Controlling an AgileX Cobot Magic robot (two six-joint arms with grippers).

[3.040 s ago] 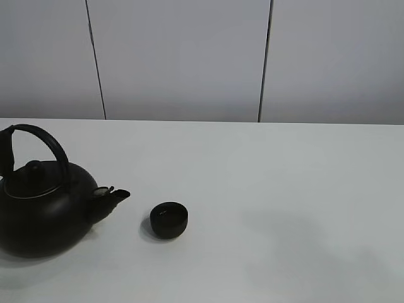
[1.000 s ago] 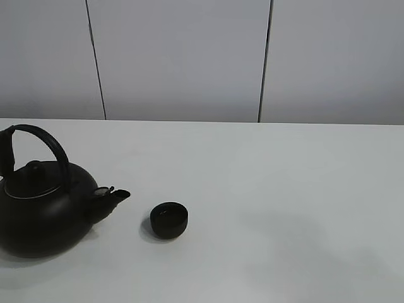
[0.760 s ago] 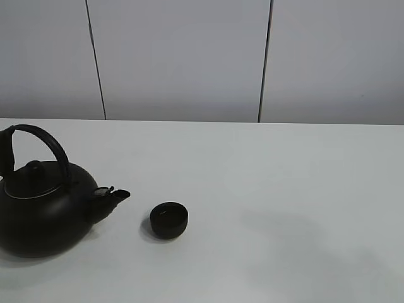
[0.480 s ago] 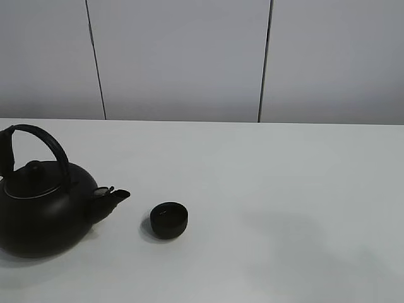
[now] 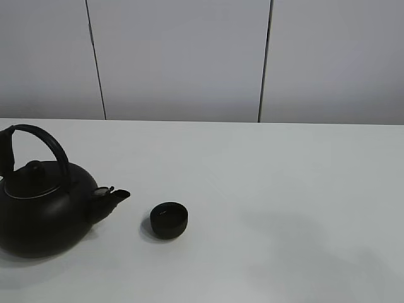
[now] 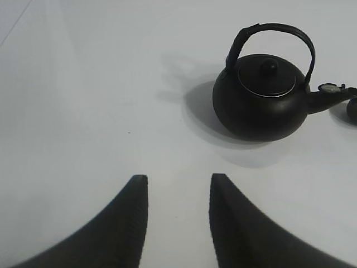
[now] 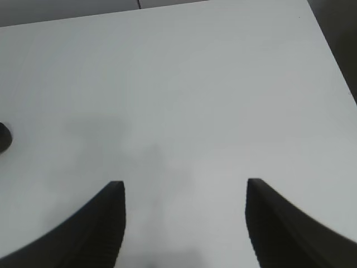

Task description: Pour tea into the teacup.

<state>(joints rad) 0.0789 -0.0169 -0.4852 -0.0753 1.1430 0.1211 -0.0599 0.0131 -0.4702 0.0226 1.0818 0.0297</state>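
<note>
The small black teacup (image 5: 169, 220) stands on the white table (image 5: 271, 189), left of centre. Its edge also shows in the left wrist view as a dark teacup sliver (image 6: 352, 109). A big black kettle (image 5: 41, 211) with an arched handle sits upright just left of it, spout pointing at the cup. No tea shows; it is hidden. My left gripper (image 6: 177, 180) is open and empty, well short of the kettle (image 6: 262, 96). My right gripper (image 7: 185, 184) is open and empty over bare table. Neither gripper appears in the exterior high view.
A grey panelled wall (image 5: 183, 57) runs behind the table's far edge. In the right wrist view the table's edge (image 7: 329, 50) drops off to a dark floor, and a dark rounded sliver (image 7: 3, 137) sits at the frame border.
</note>
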